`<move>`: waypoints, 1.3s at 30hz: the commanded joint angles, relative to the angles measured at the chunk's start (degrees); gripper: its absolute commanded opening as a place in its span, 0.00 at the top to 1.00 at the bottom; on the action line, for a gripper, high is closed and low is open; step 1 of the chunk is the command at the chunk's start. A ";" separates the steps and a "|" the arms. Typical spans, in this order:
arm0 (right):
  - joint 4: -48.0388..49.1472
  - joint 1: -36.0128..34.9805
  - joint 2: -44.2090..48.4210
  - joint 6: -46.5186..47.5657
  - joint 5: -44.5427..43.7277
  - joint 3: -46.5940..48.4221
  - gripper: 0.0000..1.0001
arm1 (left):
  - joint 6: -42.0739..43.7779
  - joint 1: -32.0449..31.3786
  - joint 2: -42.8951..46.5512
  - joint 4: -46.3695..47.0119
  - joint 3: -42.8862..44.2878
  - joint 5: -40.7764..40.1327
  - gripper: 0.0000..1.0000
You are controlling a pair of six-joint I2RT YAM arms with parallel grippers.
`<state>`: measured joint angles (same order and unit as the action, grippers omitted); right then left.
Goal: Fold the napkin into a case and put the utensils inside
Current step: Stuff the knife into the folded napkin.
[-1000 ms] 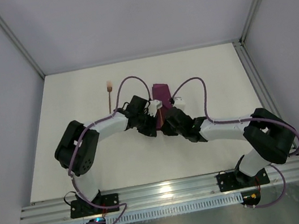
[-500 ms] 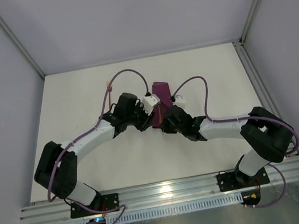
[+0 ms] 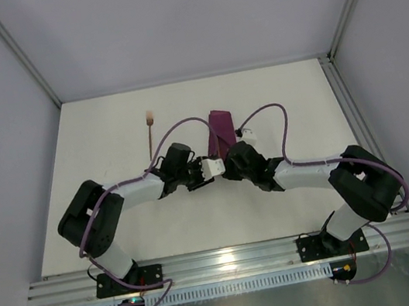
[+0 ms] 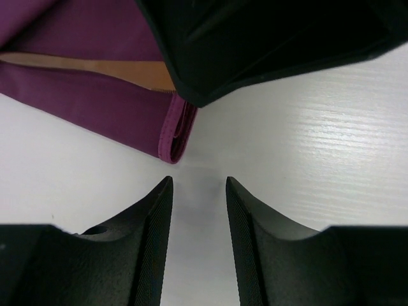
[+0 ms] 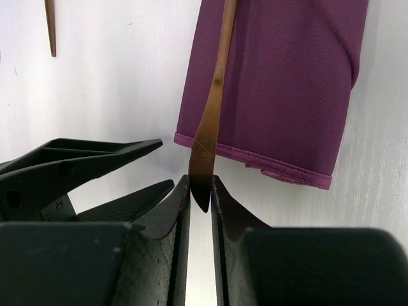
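The magenta-purple napkin is folded into a narrow case [image 3: 221, 128], lying lengthwise at the table's middle. My right gripper [image 5: 201, 185] is shut on the flat, pointed tip of a copper-brown utensil [image 5: 217, 83] that lies along the case [image 5: 287, 83], just off its near hem. My left gripper [image 4: 199, 185] is open and empty, hovering over bare table beside the case's near corner [image 4: 102, 108], where the utensil [image 4: 95, 65] shows too. The fork [image 3: 150, 130] lies on the table left of the case. Its handle shows in the right wrist view [image 5: 50, 25].
The two grippers sit close together, left [image 3: 213, 169] and right [image 3: 226, 162], at the case's near end. The right gripper's black body [image 4: 268, 38] fills the top of the left wrist view. Grey walls ring the white table [image 3: 297, 98].
My left gripper has turned nearly in place and now sits beside the right gripper. The right gripper has stayed put with the utensil.
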<state>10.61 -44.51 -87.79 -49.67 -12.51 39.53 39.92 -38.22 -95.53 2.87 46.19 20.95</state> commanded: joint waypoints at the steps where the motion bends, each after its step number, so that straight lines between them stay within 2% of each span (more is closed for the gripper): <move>1: 3.89 0.13 -0.36 -0.43 -0.50 0.29 0.97 | 2.36 0.16 -0.19 6.44 1.79 0.58 0.58; 4: 3.71 0.21 -0.54 -0.16 -0.58 0.37 0.97 | 0.69 0.16 -0.89 7.76 2.49 0.84 0.57; 9: 3.89 0.30 -0.72 -0.16 -0.85 0.29 0.97 | 0.33 0.07 -5.27 3.64 7.23 0.23 0.58; 14: 4.15 0.48 -0.98 -0.16 -0.50 0.37 0.97 | 0.51 -0.10 -7.22 2.93 8.29 -1.35 0.59; 16: 4.42 0.65 -0.98 -0.16 -0.23 0.29 0.97 | -0.28 -0.10 -7.83 2.58 8.74 -1.79 0.64; 17: 4.50 0.83 -0.98 -0.34 -0.14 0.20 0.97 | -0.28 -0.02 -8.01 2.14 9.09 -2.05 0.71; 21: 5.29 1.18 -1.07 -0.78 0.38 0.11 0.97 | -0.37 -0.19 -7.92 0.82 8.83 -1.44 0.89; 24: 6.09 1.53 -1.68 -1.39 0.47 0.46 0.97 | -0.90 -0.45 -7.31 -0.32 8.74 -0.74 0.99; 39: 10.48 3.29 -6.16 -7.37 0.30 3.89 0.97 | -4.23 -1.07 -5.73 -2.44 7.95 4.19 1.00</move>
<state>16.80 -42.06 -93.69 -55.00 -9.91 40.34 37.47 -38.72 -102.96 2.15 53.69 21.98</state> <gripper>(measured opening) 0.188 0.005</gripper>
